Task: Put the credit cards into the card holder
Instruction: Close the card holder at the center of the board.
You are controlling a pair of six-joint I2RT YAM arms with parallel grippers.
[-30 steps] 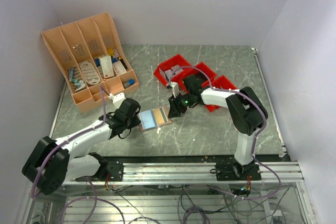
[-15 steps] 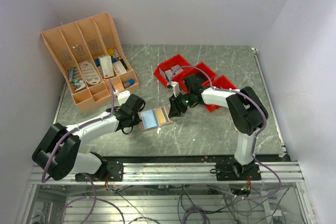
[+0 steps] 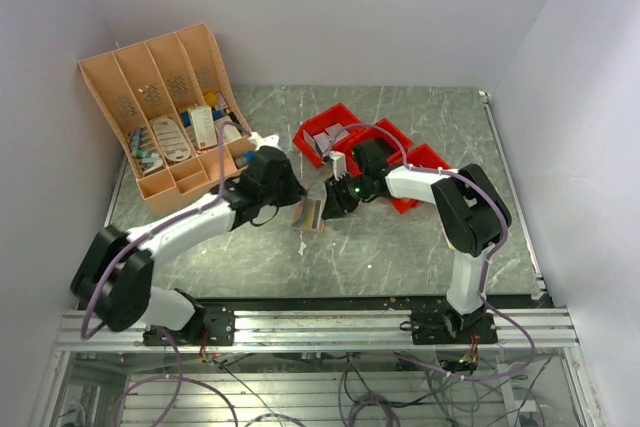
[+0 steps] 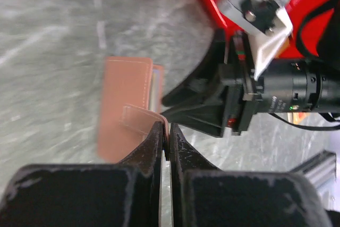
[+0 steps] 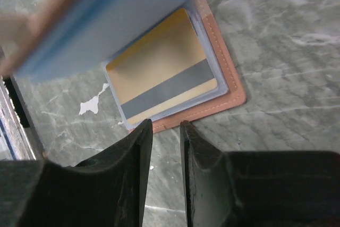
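Tan card holder (image 4: 127,107) half-folded, strap in pinched left pincer (image 4: 166,131); right pincer (image 5: 166,131) parted.

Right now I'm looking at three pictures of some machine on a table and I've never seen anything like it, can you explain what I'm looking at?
These are two robot arms bolted at the near edge of a grey marbled table. The wide picture is taken from above and behind them. The other two come from small cameras on the wrists, so the black fingers at the bottom of each are that arm's own.

Between the arms lies a small brown card holder. The left gripper is shut on its strap and holds one half lifted like a book cover. The right wrist view shows a gold card with a grey stripe tucked in the lower half, with the right gripper just off the holder's edge, its fingers slightly apart and holding nothing.

Further back stand an orange organiser rack and red trays.
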